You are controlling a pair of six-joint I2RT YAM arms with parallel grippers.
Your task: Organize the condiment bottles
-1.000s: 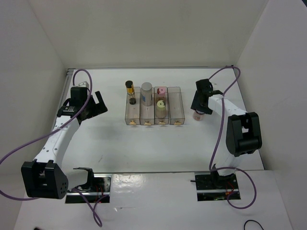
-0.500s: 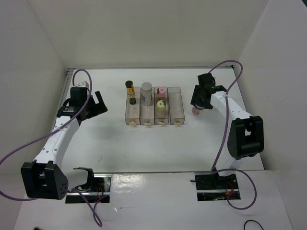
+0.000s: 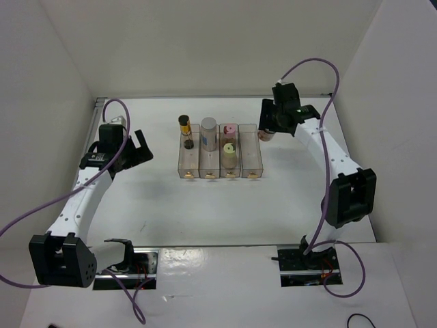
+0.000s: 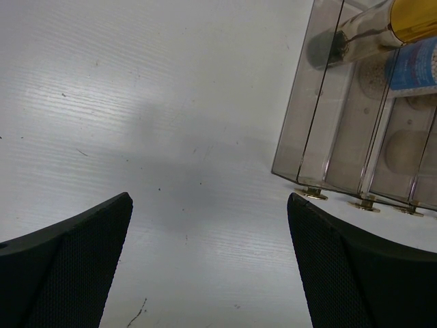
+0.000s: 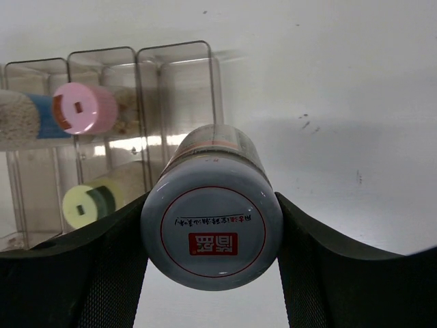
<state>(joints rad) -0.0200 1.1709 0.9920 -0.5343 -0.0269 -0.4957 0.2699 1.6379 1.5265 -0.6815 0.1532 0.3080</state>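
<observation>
Right gripper [image 5: 212, 273]: its two black fingers are clamped on the clear jar [image 5: 212, 225], one on each side, close to the grey lid.
Clear jar: it has red-brown stuff inside. From above it sits just to the right of the far end of the bins [image 3: 220, 171], and I think it is off the table [image 3: 177, 212].
Last bin [image 3: 251, 154]: this is the one nearest the jar, and nothing is in it.
Other bottles: the dark bottle [image 3: 184, 126] stands in the first bin. The white bottle [image 3: 208, 133] is in the second. The pink-lidded bottle [image 3: 229, 130] and the yellow-lidded bottle [image 3: 229, 147] share the third.
Left gripper [image 4: 208, 225]: its fingers are wide apart with nothing between them. It hangs over bare table just left of the bins.
Step in hand: I think the jar is being carried to the last bin.
How to do it well: hold the jar tight and level. Bring it right over the gap and keep it off the thin walls. Go down slowly, then let go only when the jar rests on the bottom.
Watch out: a bump could push the whole row, or knock the pink-lidded bottle next door.
</observation>
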